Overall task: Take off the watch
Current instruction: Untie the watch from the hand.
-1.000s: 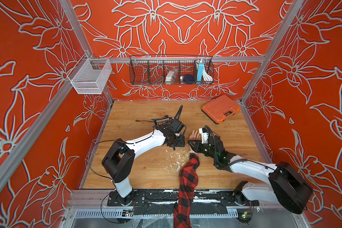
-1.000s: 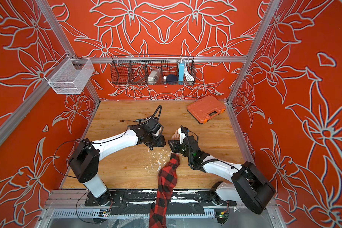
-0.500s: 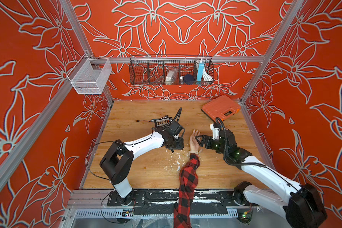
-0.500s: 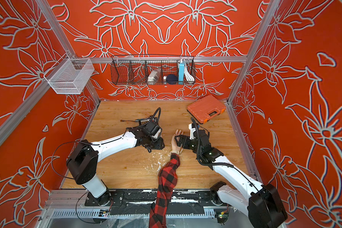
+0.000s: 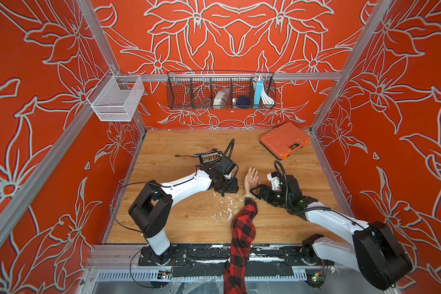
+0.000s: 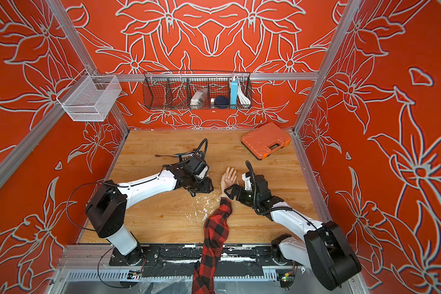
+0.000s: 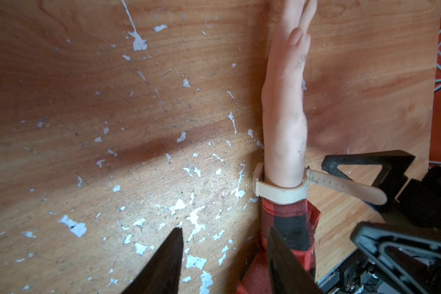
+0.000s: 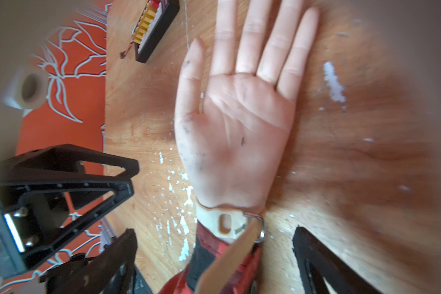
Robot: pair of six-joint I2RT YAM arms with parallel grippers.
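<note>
The watch [image 7: 280, 191] sits on the wrist of a pale model hand [image 5: 251, 177] that lies palm up on the wooden table, just above a red-black plaid sleeve [image 5: 242, 229]. Its cream strap is out of the keeper. The loose tail [image 7: 346, 187] sticks out sideways toward my right gripper. In the right wrist view the buckle [image 8: 259, 229] shows, and the tail rises between the jaws without touching them. My right gripper [image 8: 217, 254] stands wide open beside the wrist. My left gripper [image 7: 224, 244] is open on the other side, low over the table, one finger [image 7: 280, 257] above the sleeve.
White flakes [image 5: 227, 206] litter the wood around the sleeve. A black tray with a thin cable [image 5: 210, 157] lies behind the left gripper and an orange tool case [image 5: 285, 140] at the back right. A wire basket [image 5: 220, 90] and a white mesh basket [image 5: 116, 99] hang on the walls.
My right gripper has gone from nearly shut over the hand to wide open and pulled back to the right, so the palm now shows. The left arm has barely moved.
</note>
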